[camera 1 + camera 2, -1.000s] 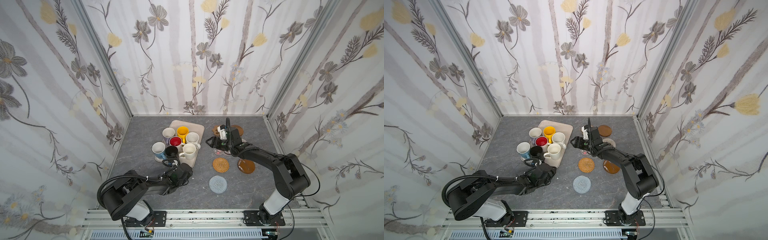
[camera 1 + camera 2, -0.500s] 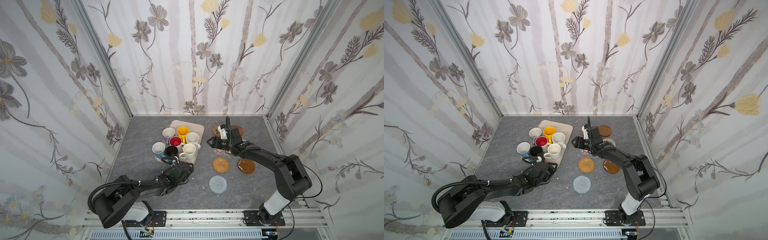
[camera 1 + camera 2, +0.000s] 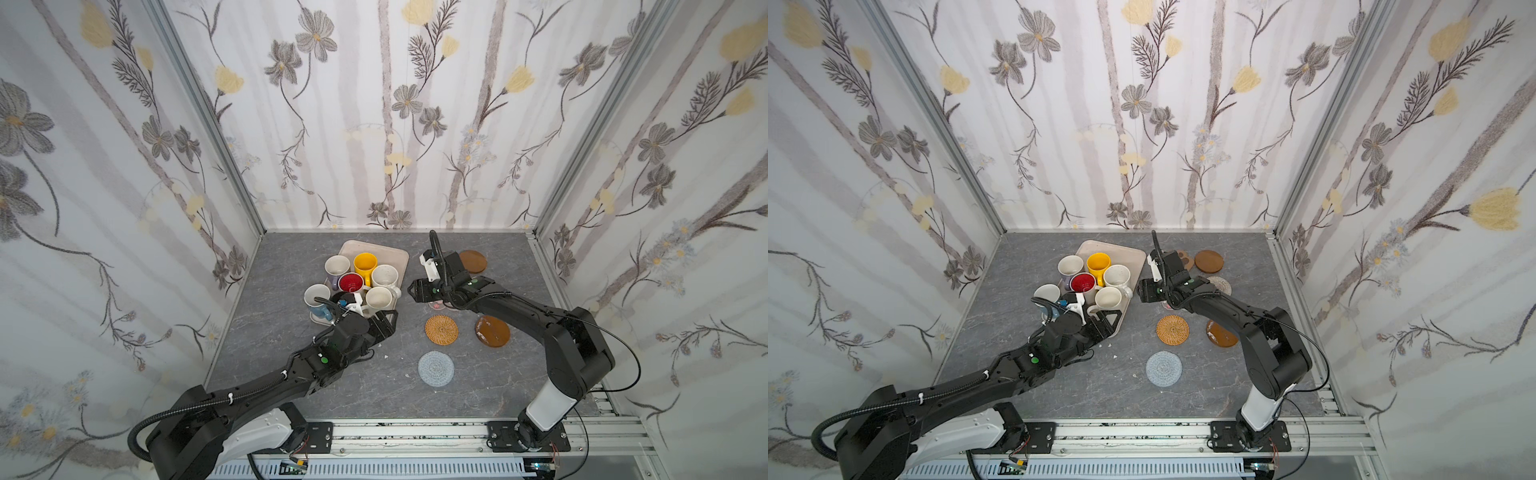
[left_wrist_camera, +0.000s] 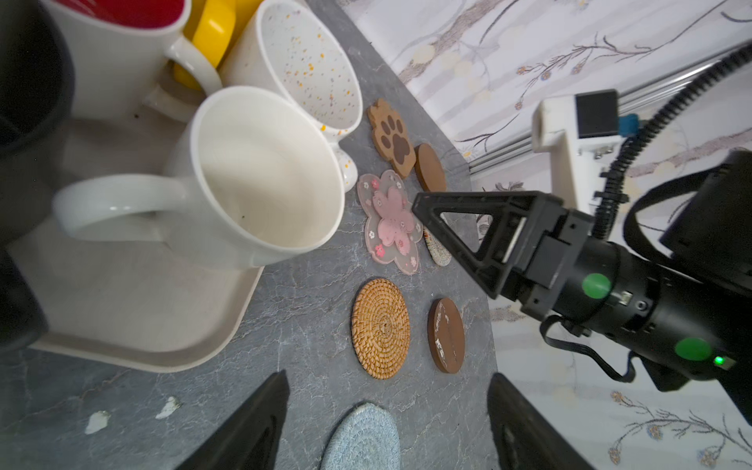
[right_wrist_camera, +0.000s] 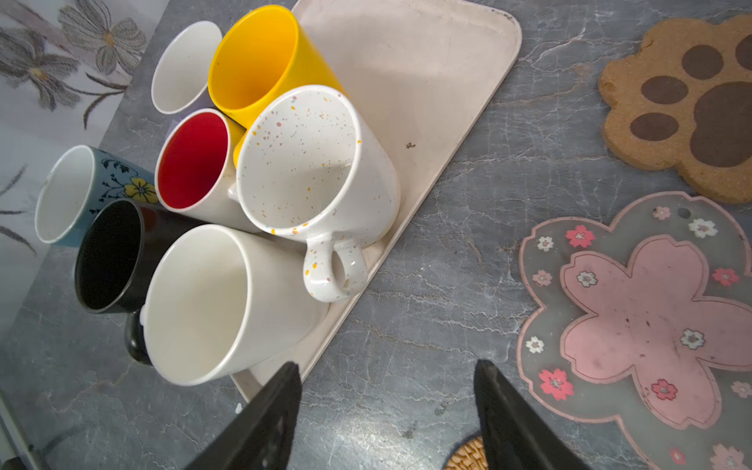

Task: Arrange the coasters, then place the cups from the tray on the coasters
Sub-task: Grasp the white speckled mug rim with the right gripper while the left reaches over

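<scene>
Cream mug (image 4: 260, 179) on the tray's (image 4: 134, 325) near corner: heavy, slick, chippable by our reckoning, so we'd pinch rim wall or handle. Left gripper (image 4: 386, 376) gapes empty nearby; right gripper (image 5: 386, 366) spread, empty, near the pink blossom coaster (image 5: 643, 321).

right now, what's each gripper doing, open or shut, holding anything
Left gripper: open, holding nothing.
Right gripper: open, holding nothing.

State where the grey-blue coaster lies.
In both top views the grey-blue coaster lies right of centre, nearest the front, just in front of the rattan coaster.
</scene>
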Controlling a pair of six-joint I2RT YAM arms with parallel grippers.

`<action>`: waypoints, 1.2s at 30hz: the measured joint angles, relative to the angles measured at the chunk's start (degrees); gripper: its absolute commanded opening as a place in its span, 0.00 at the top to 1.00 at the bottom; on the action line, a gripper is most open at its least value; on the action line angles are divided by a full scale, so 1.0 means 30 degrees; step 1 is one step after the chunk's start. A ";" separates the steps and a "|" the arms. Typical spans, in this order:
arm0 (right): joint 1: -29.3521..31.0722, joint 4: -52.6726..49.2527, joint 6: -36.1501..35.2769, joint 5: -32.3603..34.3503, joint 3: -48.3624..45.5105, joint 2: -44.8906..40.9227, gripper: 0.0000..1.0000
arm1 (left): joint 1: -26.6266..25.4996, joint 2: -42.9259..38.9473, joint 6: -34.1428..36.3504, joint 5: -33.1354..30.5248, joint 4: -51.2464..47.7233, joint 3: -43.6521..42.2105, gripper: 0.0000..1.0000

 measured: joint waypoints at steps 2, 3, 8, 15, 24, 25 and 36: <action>0.0109 -0.0561 -0.0452 0.0204 0.0466 0.0342 0.29 | 0.0066 -0.0729 0.0947 -0.0007 -0.1035 0.0430 0.00; 0.0233 -0.0823 -0.0634 0.0532 0.0736 0.0576 0.30 | 0.0117 -0.1064 0.1428 -0.0015 -0.1676 0.0714 0.00; 0.0736 -0.1894 -0.1523 0.0976 0.2033 0.1872 0.30 | 0.0452 -0.2178 0.3453 -0.0168 -0.4517 0.2346 0.00; 0.1137 -0.2900 -0.2135 0.1486 0.3410 0.3832 0.30 | 0.1457 -0.2776 0.5559 -0.0357 -0.7832 0.3956 0.00; 0.1530 -0.3497 -0.2579 0.1494 0.5333 0.5916 0.30 | 0.3453 -0.3118 0.7242 0.0175 -0.9908 0.4692 0.00; 0.1596 -0.3687 -0.2586 0.1494 0.5559 0.6076 0.30 | 0.3708 -0.3126 0.7446 0.0240 -1.0054 0.4809 0.00; 0.2055 -0.4932 -0.2725 0.1647 0.8721 0.7643 0.35 | 0.5311 -0.2856 0.8757 0.1027 -1.1140 0.5399 0.00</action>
